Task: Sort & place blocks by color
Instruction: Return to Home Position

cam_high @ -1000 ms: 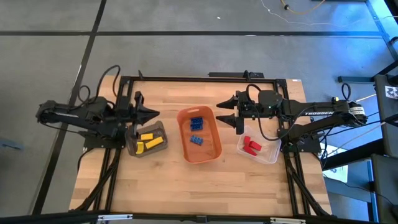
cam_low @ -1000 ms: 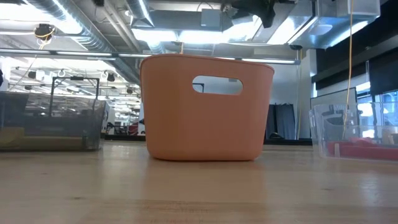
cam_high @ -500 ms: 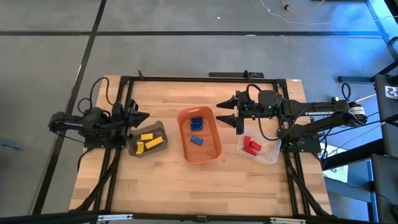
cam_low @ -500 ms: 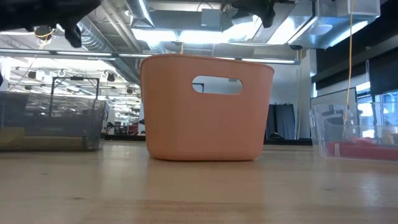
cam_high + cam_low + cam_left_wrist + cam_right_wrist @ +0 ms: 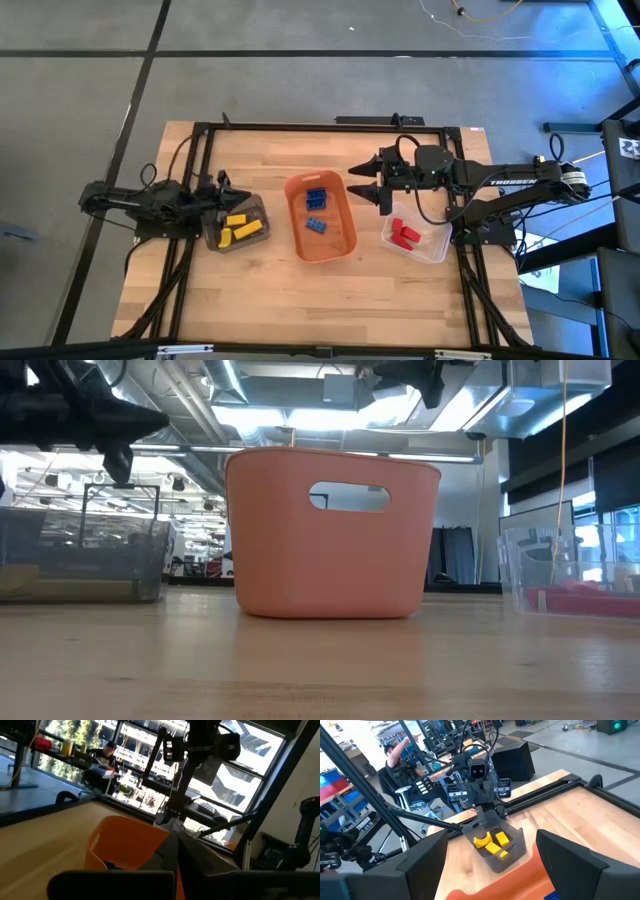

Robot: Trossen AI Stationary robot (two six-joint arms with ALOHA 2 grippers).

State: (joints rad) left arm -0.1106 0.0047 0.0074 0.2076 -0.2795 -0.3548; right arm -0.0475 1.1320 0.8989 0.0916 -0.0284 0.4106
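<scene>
Three colours of blocks lie apart on the wooden table (image 5: 330, 300), each colour in its own container. At centre we see the blue blocks (image 5: 316, 224) on the floor of the orange tub (image 5: 328, 250). One lies flat with its long axis across the tub's width. The others sit close together nearer the far wall, and their long axes run left to right. To the left, the yellow blocks (image 5: 237, 220) rest in the dark bin (image 5: 256, 207): one runs left to right, another lies slanted just beside it, and a third sits at the bin's left side. To the right, the red blocks (image 5: 404, 236) huddle touching in the clear bin (image 5: 433, 246), their long axes slanted. The left gripper (image 5: 222, 190) hangs over the dark bin's far left edge, fingers drawn together and pointing toward the tub. The right gripper (image 5: 358, 178) hovers above the gap between tub and clear bin, fingers spread wide, holding nothing, pointing left.
</scene>
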